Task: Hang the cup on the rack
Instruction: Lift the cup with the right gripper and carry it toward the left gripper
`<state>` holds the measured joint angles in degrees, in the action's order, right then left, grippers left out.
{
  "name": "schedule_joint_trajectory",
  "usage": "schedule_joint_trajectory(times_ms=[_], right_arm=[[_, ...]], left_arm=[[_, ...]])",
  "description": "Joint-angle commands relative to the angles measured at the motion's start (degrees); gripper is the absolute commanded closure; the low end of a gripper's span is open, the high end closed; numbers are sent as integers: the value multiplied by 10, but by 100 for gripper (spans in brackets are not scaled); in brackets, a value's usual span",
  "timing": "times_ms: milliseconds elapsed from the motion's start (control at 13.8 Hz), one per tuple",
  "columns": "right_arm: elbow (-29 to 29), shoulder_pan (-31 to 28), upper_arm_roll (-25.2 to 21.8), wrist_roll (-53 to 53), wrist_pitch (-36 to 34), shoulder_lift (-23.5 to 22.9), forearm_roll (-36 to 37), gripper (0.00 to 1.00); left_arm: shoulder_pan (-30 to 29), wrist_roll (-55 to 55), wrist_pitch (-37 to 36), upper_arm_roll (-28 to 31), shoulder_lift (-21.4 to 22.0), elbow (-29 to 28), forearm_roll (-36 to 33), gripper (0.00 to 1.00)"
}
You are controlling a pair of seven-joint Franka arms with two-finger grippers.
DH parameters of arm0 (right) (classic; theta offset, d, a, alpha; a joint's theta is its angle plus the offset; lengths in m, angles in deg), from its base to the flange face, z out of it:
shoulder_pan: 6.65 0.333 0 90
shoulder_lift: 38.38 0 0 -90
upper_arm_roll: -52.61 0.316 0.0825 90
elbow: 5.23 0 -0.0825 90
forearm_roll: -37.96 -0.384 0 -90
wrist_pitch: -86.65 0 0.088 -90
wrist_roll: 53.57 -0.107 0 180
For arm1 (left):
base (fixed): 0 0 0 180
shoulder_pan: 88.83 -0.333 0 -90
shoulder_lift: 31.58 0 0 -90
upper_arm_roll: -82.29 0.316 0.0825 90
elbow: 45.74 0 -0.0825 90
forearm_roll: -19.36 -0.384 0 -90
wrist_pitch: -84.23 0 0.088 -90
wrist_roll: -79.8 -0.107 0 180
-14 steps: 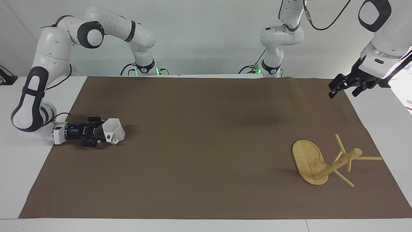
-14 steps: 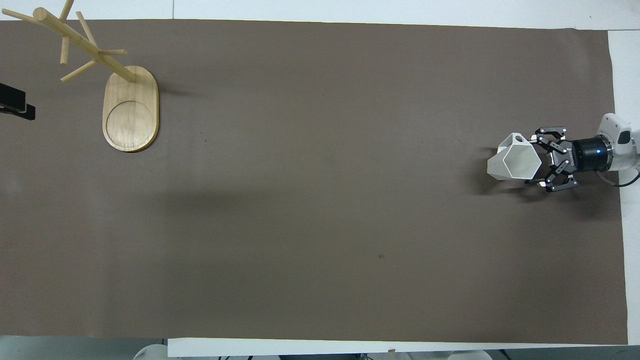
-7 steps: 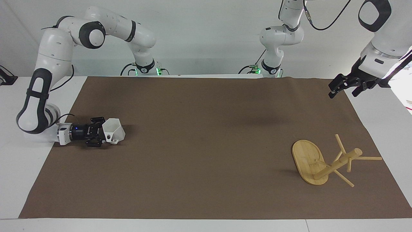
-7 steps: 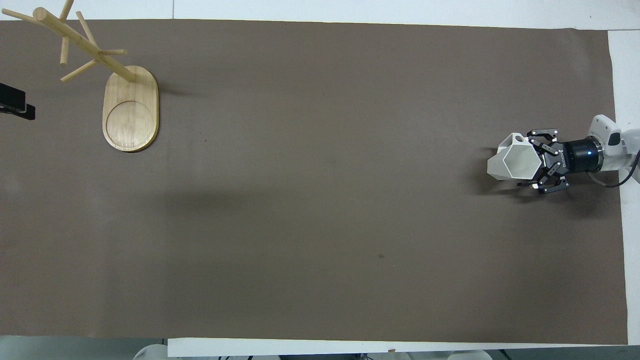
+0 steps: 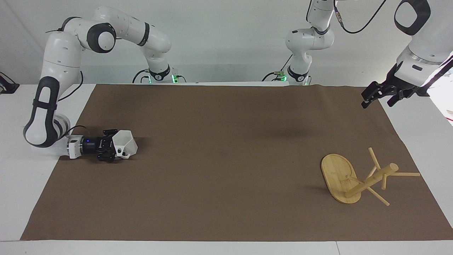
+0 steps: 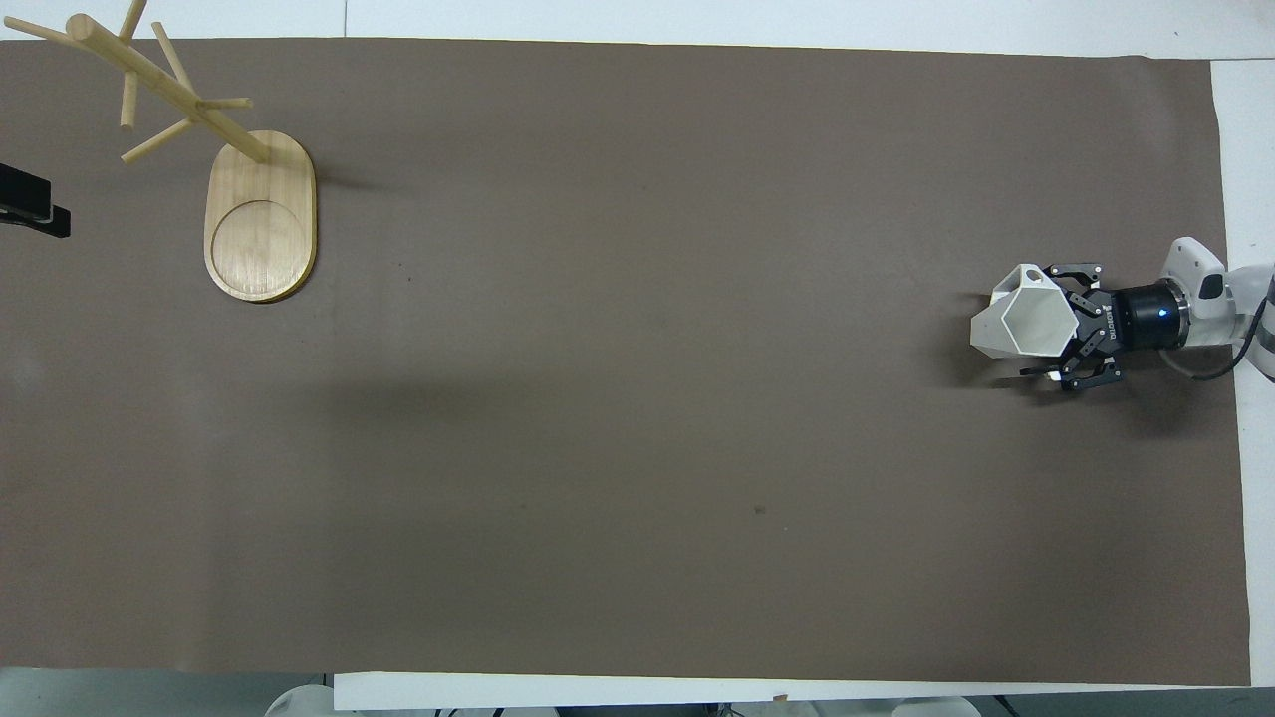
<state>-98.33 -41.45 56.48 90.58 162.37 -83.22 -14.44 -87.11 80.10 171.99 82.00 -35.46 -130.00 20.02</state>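
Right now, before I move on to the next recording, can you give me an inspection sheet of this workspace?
Surface: brown mat on a white table.
Job's things: white cup on the mat at the right arm's end; wooden rack upright at the left arm's end, pegs bare.
Clutter: nothing seen.
Grippers: right gripper low on the mat, fingers open around the cup's side; left gripper waits raised over the mat's corner.
Cables: black leads at both arm bases.
Surroundings: plain white wall.
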Motion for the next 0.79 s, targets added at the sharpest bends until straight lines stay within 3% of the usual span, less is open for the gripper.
schedule_joint_trajectory(times_ms=[0,578,722], right_arm=[[-24,3,1,14,15,24,0,1],[-28,25,1,15,20,30,-1,2],[-28,37,1,14,22,30,-2,18]], left_arm=[[-4,-6,-2,-3,11,-11,-12,0],[-4,-6,-2,-3,11,-10,-12,0],[-4,-6,-2,-3,11,-10,-12,0]])
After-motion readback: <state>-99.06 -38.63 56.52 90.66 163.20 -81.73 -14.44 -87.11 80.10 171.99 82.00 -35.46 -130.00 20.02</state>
